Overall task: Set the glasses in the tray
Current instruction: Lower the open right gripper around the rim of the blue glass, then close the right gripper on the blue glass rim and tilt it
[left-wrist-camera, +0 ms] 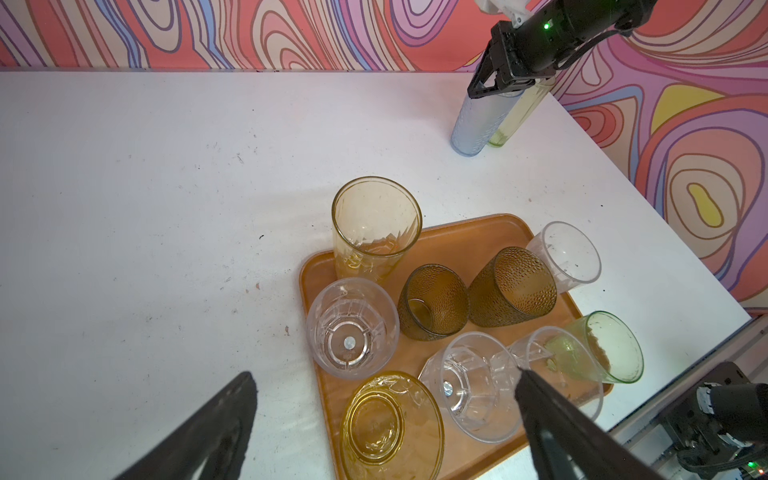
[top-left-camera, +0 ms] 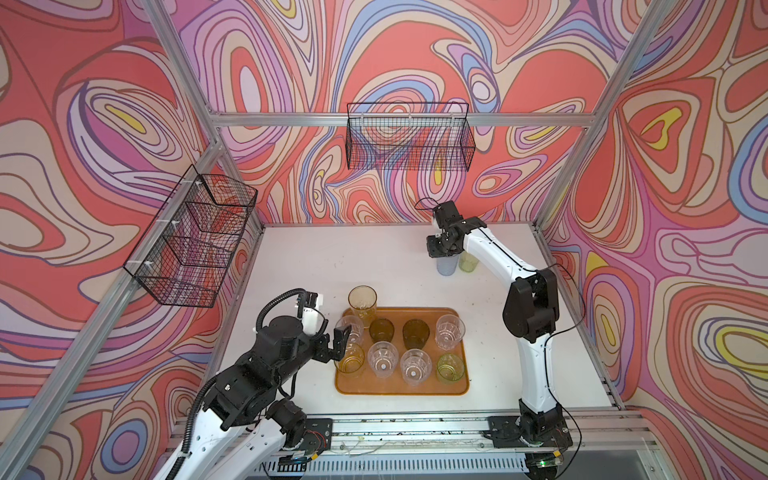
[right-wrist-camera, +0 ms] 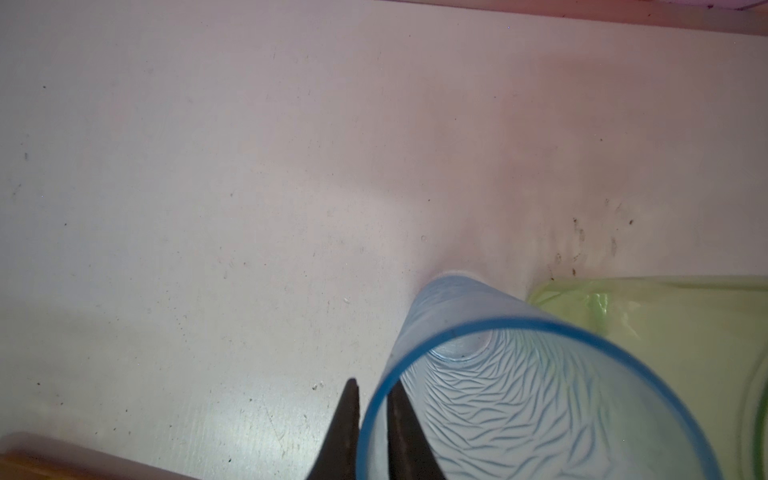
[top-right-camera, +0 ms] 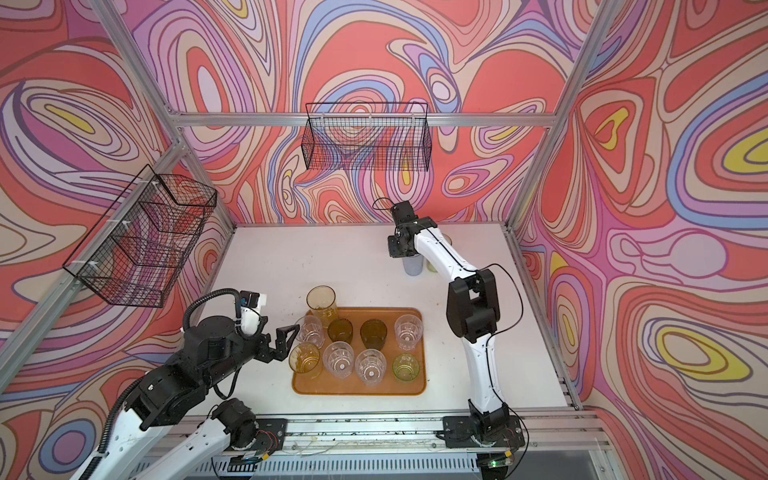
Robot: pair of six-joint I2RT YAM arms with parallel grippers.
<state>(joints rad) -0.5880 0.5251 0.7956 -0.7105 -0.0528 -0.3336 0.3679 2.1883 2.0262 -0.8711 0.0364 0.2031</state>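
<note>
Off the far right corner of the tray [top-left-camera: 399, 388], your right gripper [right-wrist-camera: 372, 384] is clamping the grey-blue glass [right-wrist-camera: 519, 395] by its rim. You're wanting a straight lift, since the yellow-green glass [right-wrist-camera: 665, 316] is standing right beside it. Bare room's showing along the tray's far edge, and your left gripper [left-wrist-camera: 382, 376] is hanging wide open by its left edge.

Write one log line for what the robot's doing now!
right gripper: pinching grey-blue glass rim | left gripper: open by tray | yellow-green glass: on table

Legible text: none, no readable labels, brand marks, numbers or signs on any surface, in both top views or in either wrist view.
</note>
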